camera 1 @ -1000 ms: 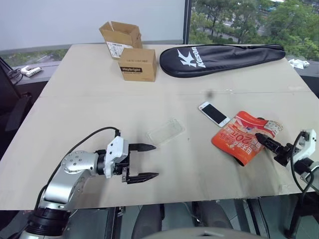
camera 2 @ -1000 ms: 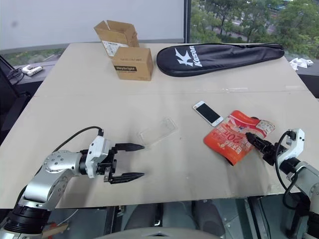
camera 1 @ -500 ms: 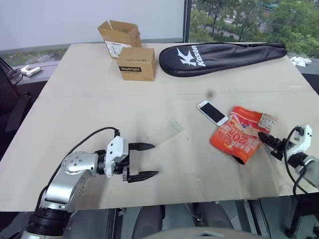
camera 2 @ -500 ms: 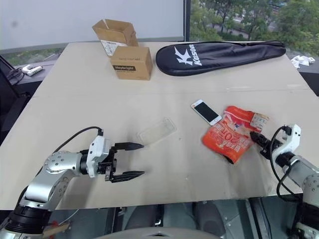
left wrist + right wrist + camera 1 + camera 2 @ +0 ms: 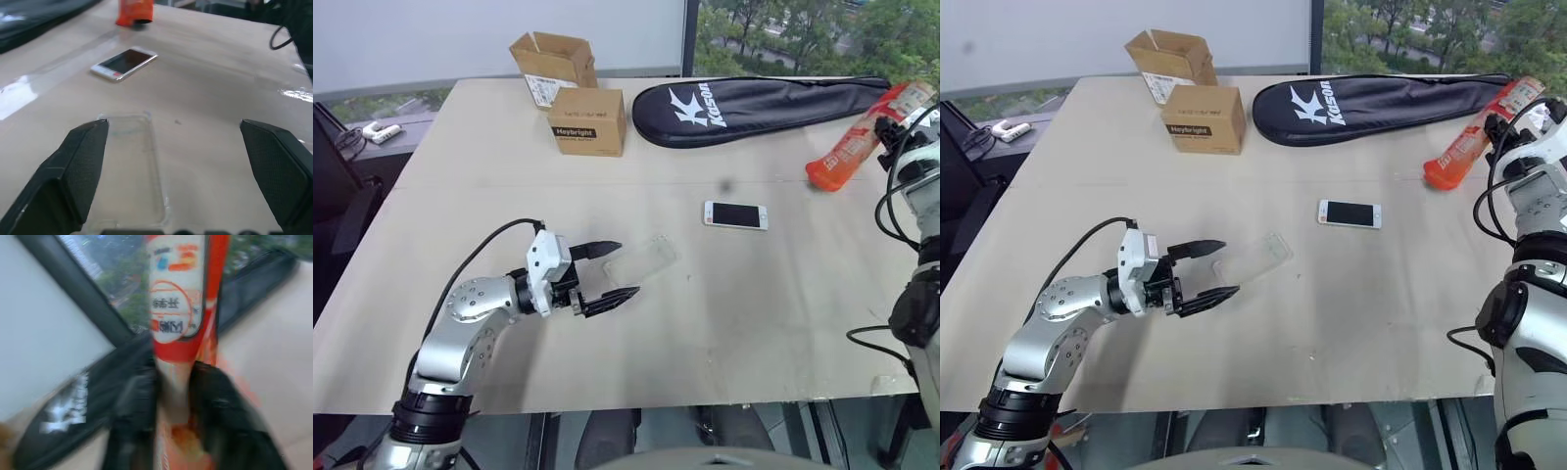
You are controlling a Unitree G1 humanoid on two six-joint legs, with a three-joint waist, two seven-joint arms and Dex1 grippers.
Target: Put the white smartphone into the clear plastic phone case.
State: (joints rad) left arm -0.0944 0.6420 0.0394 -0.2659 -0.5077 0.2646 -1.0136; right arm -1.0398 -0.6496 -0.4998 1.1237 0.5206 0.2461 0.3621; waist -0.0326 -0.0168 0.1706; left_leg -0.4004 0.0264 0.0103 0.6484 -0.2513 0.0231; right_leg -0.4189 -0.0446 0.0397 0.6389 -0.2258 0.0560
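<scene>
The clear plastic phone case (image 5: 132, 171) could be pushed away by the wide-spread left gripper (image 5: 610, 272) – the right gripper (image 5: 171, 382) is clamped on the orange snack pouch (image 5: 858, 138).

two cardboard boxes (image 5: 573, 93), black racket bag (image 5: 759, 98) on table, orange snack pouch (image 5: 852, 147) in right gripper

Both arms are silver-grey metal with rounded joint housings and black loose cables. The left end effector (image 5: 609, 271) has a white block base and two black tapered fingers; the right end effector (image 5: 172, 396) likewise.
</scene>
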